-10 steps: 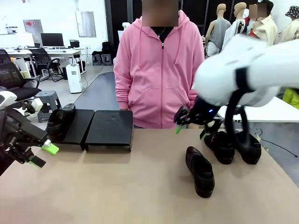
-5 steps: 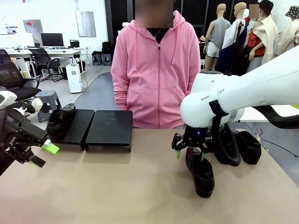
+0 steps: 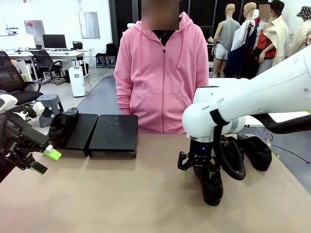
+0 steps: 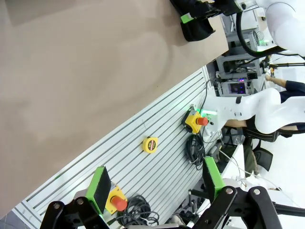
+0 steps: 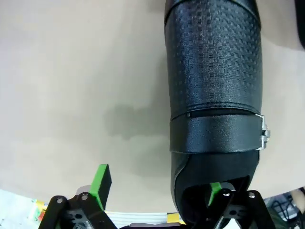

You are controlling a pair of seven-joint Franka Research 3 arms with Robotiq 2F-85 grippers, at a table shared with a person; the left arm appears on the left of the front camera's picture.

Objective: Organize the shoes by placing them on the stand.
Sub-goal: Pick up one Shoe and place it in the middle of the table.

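One glossy black shoe [image 3: 212, 183] lies on the table right of centre, toe away from me. My right gripper [image 3: 197, 170] is down at its heel end and open. In the right wrist view one green pad [image 5: 215, 193] sits in the mouth of the shoe [image 5: 214, 86], the other pad [image 5: 101, 182] outside over bare table. Two more shoes [image 3: 256, 151] stand behind, partly hidden by the right arm. Another shoe [image 3: 63, 126] rests on the left end of the black stand [image 3: 114, 133]. My left gripper [image 3: 43, 161] hangs open and empty at the table's left edge.
A person in a pink hoodie [image 3: 163, 73] stands at the far side, arms down at the sides. The left wrist view looks past the table's edge at a slatted rail [image 4: 157, 124] with a yellow tape measure [image 4: 150, 144] and a stop button [image 4: 194, 120].
My right arm swung down from above the back shoes and lowered its open gripper on to the near shoe's heel. The left arm and the shoes have not moved.
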